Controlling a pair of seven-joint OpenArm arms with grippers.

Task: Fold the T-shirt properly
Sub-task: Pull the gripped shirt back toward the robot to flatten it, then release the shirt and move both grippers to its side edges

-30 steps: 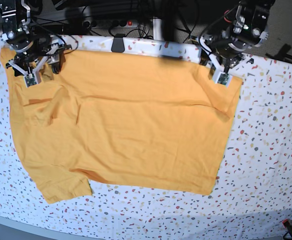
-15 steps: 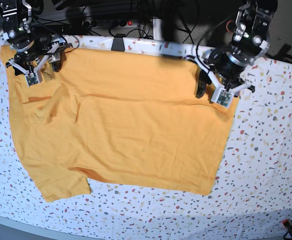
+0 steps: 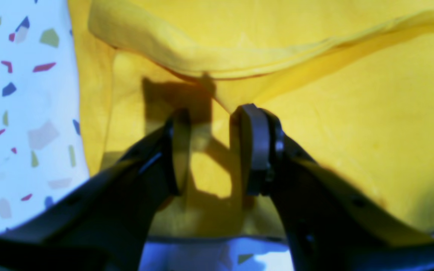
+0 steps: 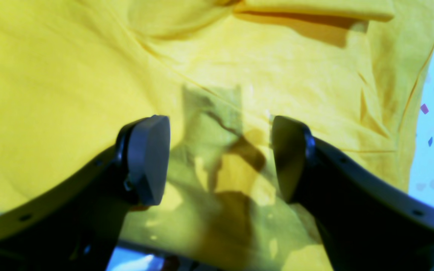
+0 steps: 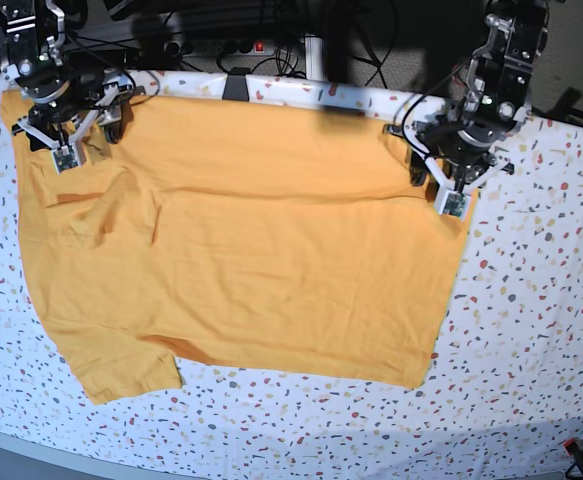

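The speckled table (image 5: 541, 330) carries the T-shirt (image 5: 261, 260), which lies spread across its middle and left, plain side up, reaching the far edge under both arms. Judging by the outline, one fold looks done: the cloth forms a broad block with a doubled edge at the far right corner, while one short sleeve (image 5: 126, 372) juts out at the near left. The remaining folds, including that sleeve, seem still to come. The shirt's long axis runs left to right across the base view; which end is the collar cannot be told. The left gripper (image 5: 449, 180) sits over the far right corner, its fingers (image 3: 256, 146) partly apart with a ridge of lifted cloth just beyond them; whether they pinch it cannot be told. The right gripper (image 5: 63, 140) hangs over the far left corner, fingers (image 4: 149, 158) spread wide, with nothing held.
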